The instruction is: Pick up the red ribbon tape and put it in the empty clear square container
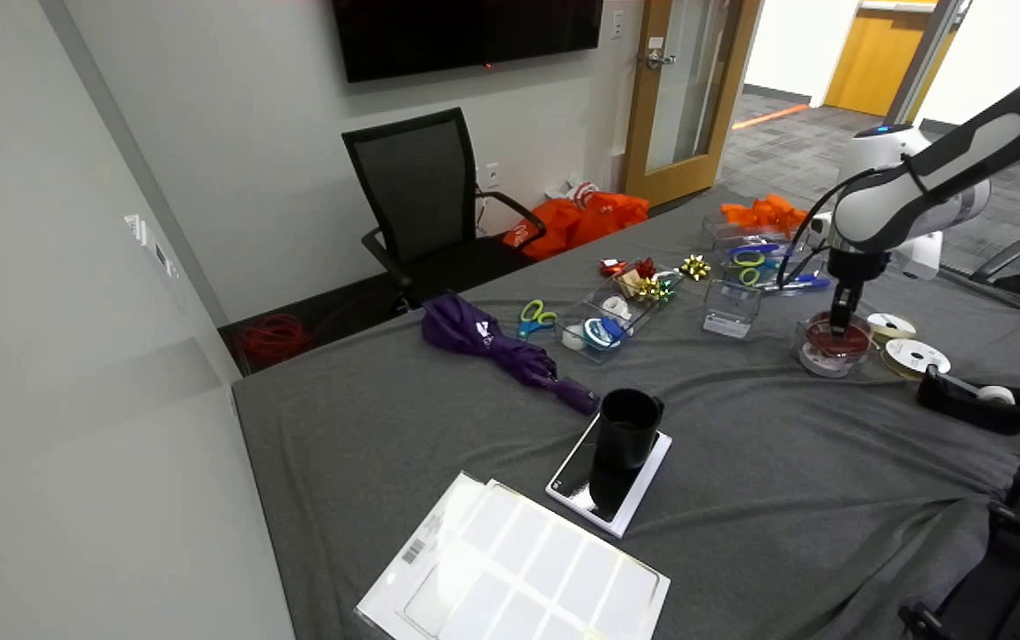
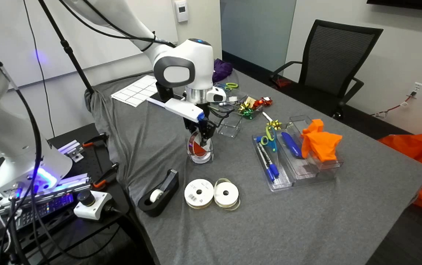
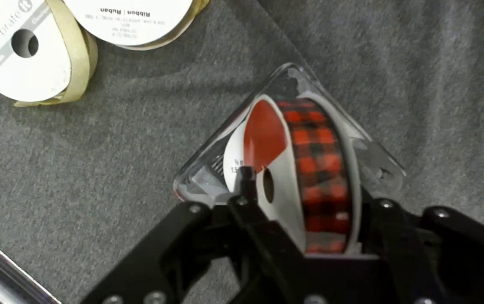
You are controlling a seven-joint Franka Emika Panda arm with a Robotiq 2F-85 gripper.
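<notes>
The red-and-black plaid ribbon spool (image 3: 322, 169) stands tilted on edge in a clear square container (image 3: 383, 169), rising above its rim. It also shows in both exterior views (image 1: 821, 336) (image 2: 196, 149). A white spool (image 3: 230, 152) lies beneath it in that container. My gripper (image 3: 307, 185) points down with one finger on each side of the plaid spool. The left fingertip is beside the spool's hole; the right fingertip is hidden behind its flange. Whether both fingers press on it cannot be told. An empty clear square container (image 1: 732, 307) stands nearby, also seen in an exterior view (image 2: 229, 128).
Two pale ribbon spools (image 2: 198, 194) (image 2: 226, 194) and a black tape dispenser (image 2: 159, 195) lie close to the gripper. A clear organizer (image 2: 295, 180) holds pens, scissors and orange cloth. Another clear tray (image 1: 597, 356) holds tape rolls and bows. A black mug (image 1: 628, 427) stands farther off.
</notes>
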